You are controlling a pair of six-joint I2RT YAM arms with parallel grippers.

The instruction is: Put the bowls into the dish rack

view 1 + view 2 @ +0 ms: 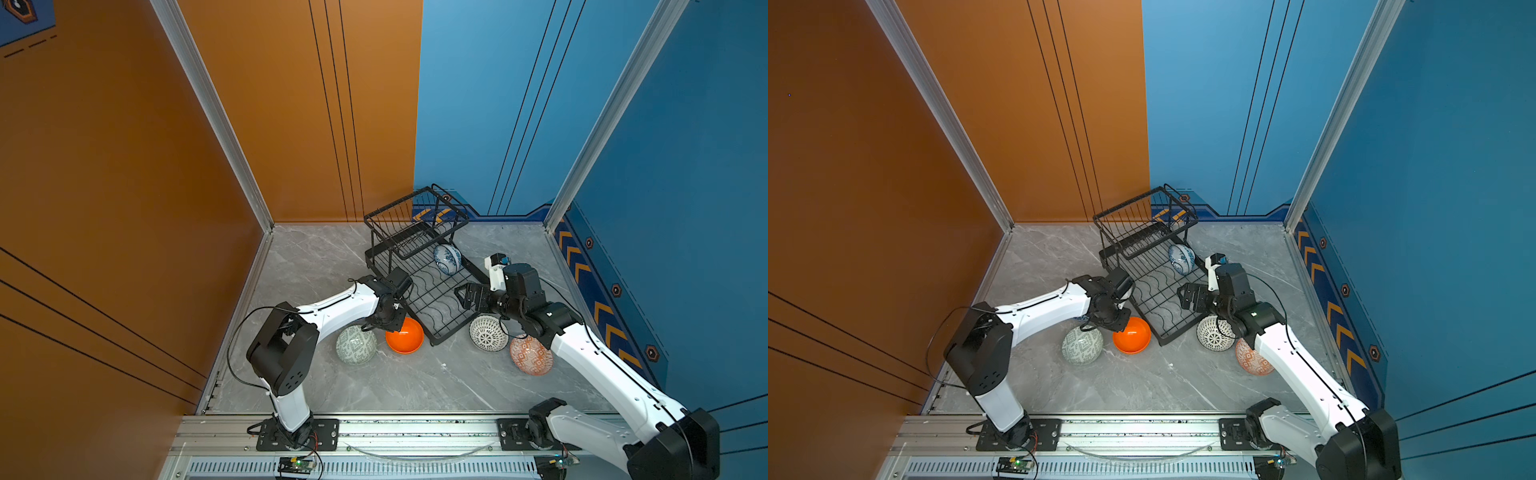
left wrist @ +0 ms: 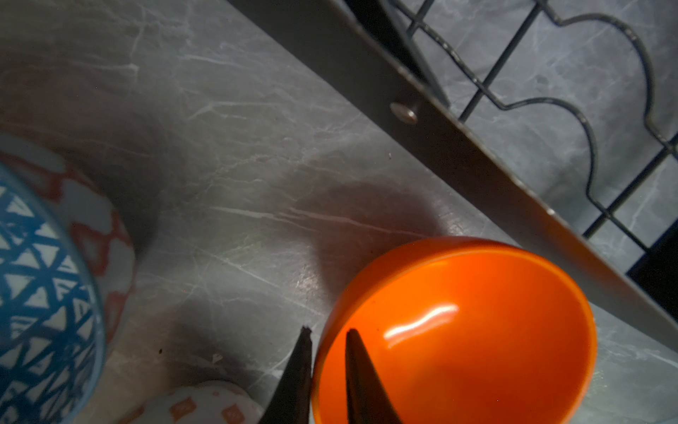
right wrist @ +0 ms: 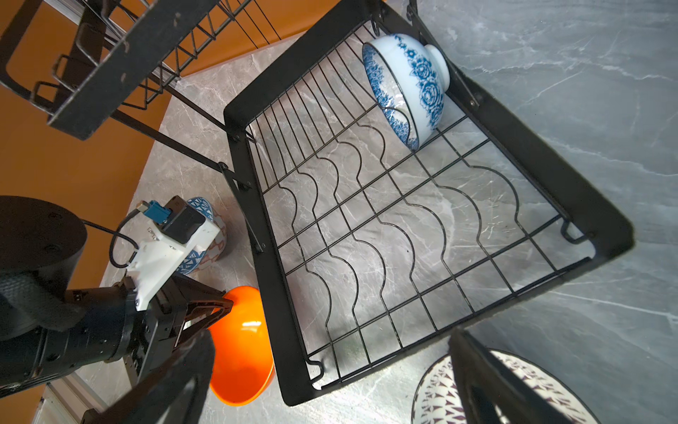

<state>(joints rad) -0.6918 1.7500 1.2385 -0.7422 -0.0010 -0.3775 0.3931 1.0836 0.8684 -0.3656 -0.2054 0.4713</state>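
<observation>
Only the floral bowl (image 3: pixel 407 84) stands in the dish rack (image 3: pixel 269 293) (propped on edge at its far end). Five more bowls (image 1: pixel 356 345) wait on the desk (image 1: pixel 374 382). The left fingers (image 2: pixel 361 378) straddle the orange bowl's rim, just beside the rack. The right fingers (image 3: pixel 480 374) gape empty over it.

A robot test cell: orange wall panel (image 1: pixel 270 104), blue wall panel (image 1: pixel 478 104), aluminium frame post (image 1: pixel 214 112), marble-look counter (image 1: pixel 395 386), mounting rail (image 1: pixel 415 430) along the frame's bottom.

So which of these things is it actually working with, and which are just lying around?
Job: dish rack; orange bowl, pale green bowl, lattice bowl, red-orange patterned bowl, floral bowl already racked, blue triangle bowl.
Lying about: white speck on the table, circuit board on the front rail.
</observation>
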